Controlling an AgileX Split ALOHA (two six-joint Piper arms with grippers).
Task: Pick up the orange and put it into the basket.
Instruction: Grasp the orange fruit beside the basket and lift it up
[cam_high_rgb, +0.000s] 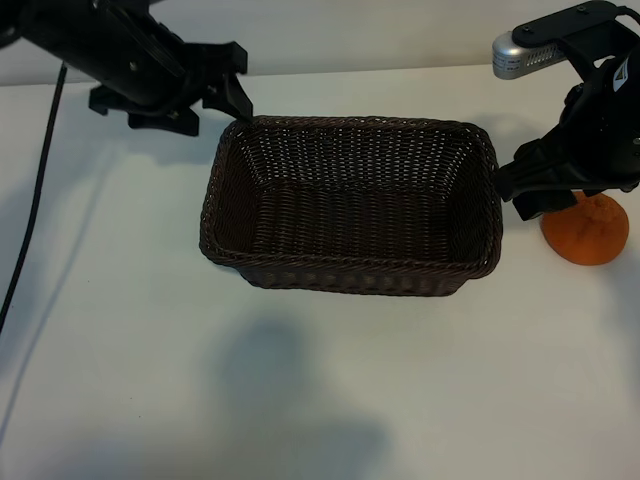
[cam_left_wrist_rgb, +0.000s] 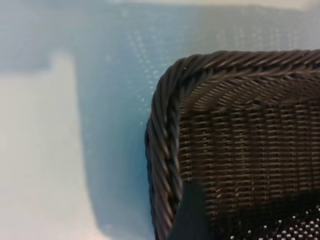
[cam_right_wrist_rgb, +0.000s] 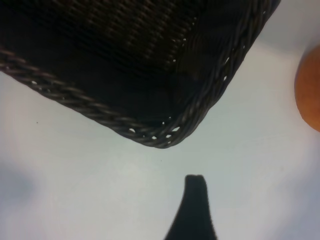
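Waiting on the white bench (cam_high_rgb: 320, 400), the orange (cam_high_rgb: 588, 236) sits knob-up just beside the basket (cam_high_rgb: 350, 205), off its right-hand short end and apart from the rim; the basket holds nothing, so the task's lift has yet to happen. Right tool (cam_high_rgb: 540, 190) hangs between fruit and wicker, angled steeply down, empty; its arm covers the orange's upper edge in the exterior view, and only one dark fingertip (cam_right_wrist_rgb: 195, 200) shows in its wrist view, over bare bench near the basket's corner, with the orange at the picture's edge. That tool stands well apart, a stance that suits the nearer arm taking the pick. Left tool (cam_high_rgb: 225, 95) is poised over the basket's far left corner, empty, one finger (cam_left_wrist_rgb: 192, 215) showing above the braided rim; it is spread, but whether it is closing cannot be told. Likely it is clear of the drop zone.
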